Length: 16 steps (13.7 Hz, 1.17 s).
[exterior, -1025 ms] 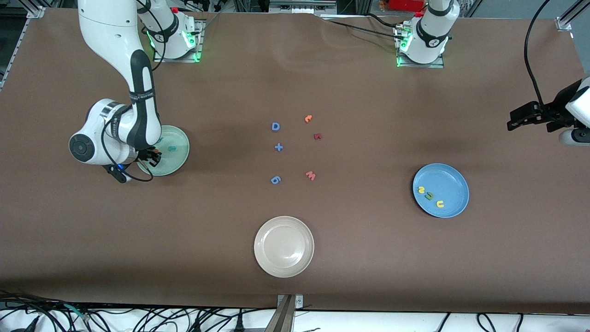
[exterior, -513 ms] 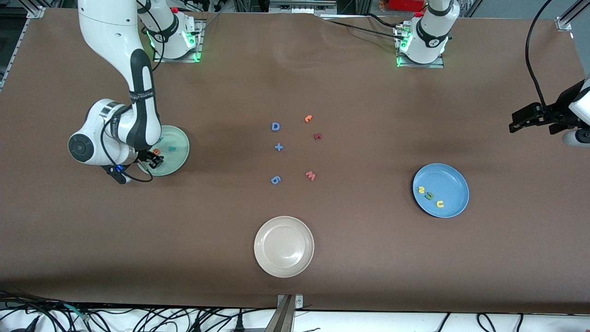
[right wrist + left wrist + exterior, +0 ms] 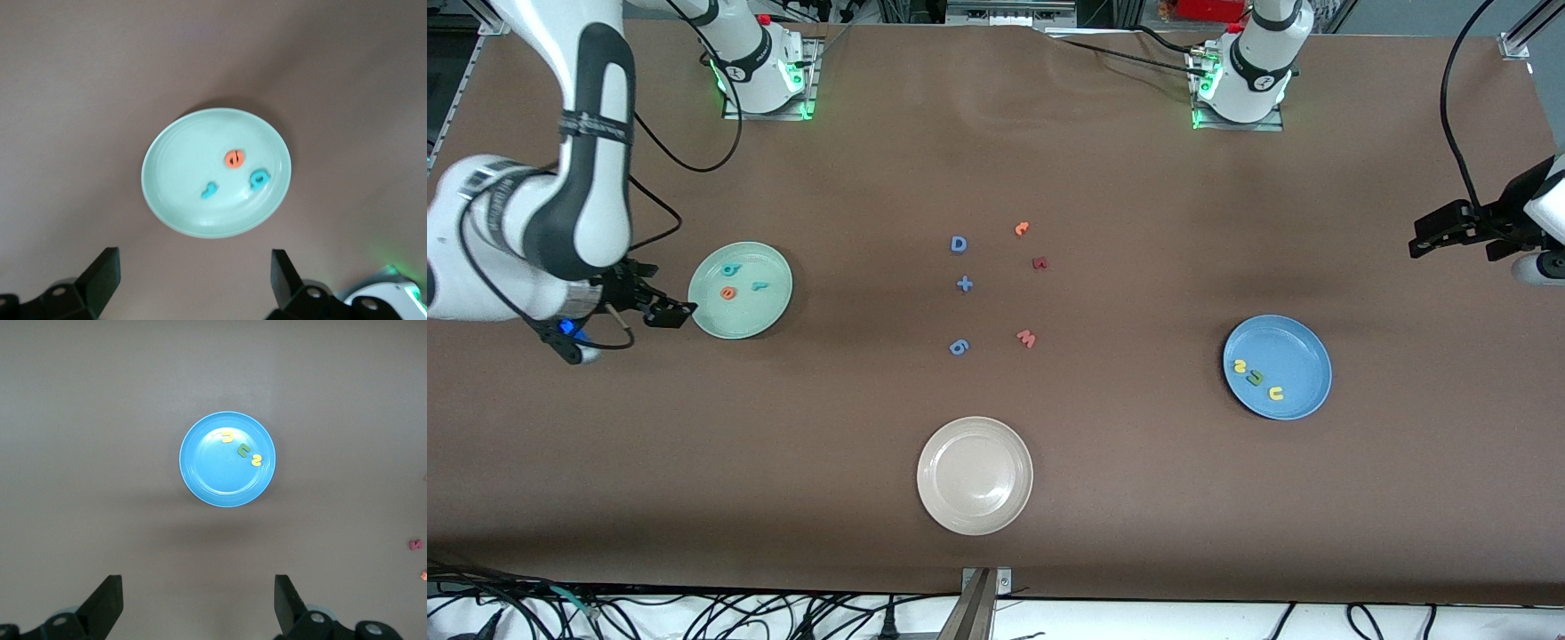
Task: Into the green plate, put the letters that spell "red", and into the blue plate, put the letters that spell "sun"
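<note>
Black and bare, the right gripper [image 3: 660, 307] hangs with its fingers [image 3: 100, 277] spread wide and nothing between them, over the table [image 3: 996, 160] just beside the green plate [image 3: 769, 307], at the right arm's end. You see that plate whole in the right wrist view [image 3: 173, 200], with the three letters that spell "red" lying in it: the orange "e" [image 3: 728, 292] between the teal "d" [image 3: 730, 269] and the teal "r" [image 3: 759, 286], all close together and apart from the rim.

Your left gripper [image 3: 1423, 236] is up in the air at the left arm's end of the table, inside its edge there; its fingers [image 3: 107, 603] also stand fully apart and empty, and this arm waits. The blue plate [image 3: 1303, 342] lies near that end, nearer to the front camera than the green plate. In it lie the letters that spell "sun": the yellow "s" [image 3: 1240, 365], the green "n" [image 3: 1255, 377] and the yellow "u" [image 3: 1276, 393], in a short slanting row.

Out in the middle of the table you have the loose pieces, all well apart from both plates: a blue D [image 3: 958, 244], a blue plus sign [image 3: 964, 284], a blue 6 [image 3: 958, 347], an orange piece [image 3: 1022, 228], a dark red letter [image 3: 1039, 263] and a pink W [image 3: 1026, 338]. A beige-white plate [image 3: 938, 444] sits toward the table's front edge, nearest the camera, with nothing in it.
</note>
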Motion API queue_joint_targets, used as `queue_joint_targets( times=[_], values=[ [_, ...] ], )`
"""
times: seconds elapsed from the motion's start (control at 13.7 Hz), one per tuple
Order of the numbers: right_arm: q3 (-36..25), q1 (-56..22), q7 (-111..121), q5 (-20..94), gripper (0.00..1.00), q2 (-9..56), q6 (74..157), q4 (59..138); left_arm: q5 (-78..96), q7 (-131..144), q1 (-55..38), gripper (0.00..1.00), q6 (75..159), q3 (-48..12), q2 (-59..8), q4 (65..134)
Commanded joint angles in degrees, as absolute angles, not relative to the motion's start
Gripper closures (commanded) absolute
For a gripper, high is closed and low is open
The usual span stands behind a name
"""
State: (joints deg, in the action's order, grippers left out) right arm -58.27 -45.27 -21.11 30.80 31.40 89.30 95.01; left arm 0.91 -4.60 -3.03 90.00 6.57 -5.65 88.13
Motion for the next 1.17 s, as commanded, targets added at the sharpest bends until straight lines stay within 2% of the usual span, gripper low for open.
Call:
queue_joint_targets(
  times=[0.0,0.22,0.73,1.1],
  values=[
    [-59.67,-44.74,-20.13,30.15,0.00,32.17,82.73,88.88,2.37,-5.01,-3.16,0.00,89.65,6.86,-6.42,86.48],
    [-61.43,-44.74,-20.30,30.76,0.00,32.17,78.94,83.42,2.37,-5.01,-3.16,0.00,89.65,6.86,-6.42,86.48],
    [-62.06,-44.56,-20.30,31.11,0.00,31.03,78.75,78.31,2.37,-5.01,-3.16,0.00,89.65,6.86,-6.42,86.48],
    [-52.57,-33.86,-19.95,30.67,0.00,28.93,77.52,71.90,2.37,-5.01,-3.16,0.00,89.65,6.86,-6.42,86.48]
  ],
)
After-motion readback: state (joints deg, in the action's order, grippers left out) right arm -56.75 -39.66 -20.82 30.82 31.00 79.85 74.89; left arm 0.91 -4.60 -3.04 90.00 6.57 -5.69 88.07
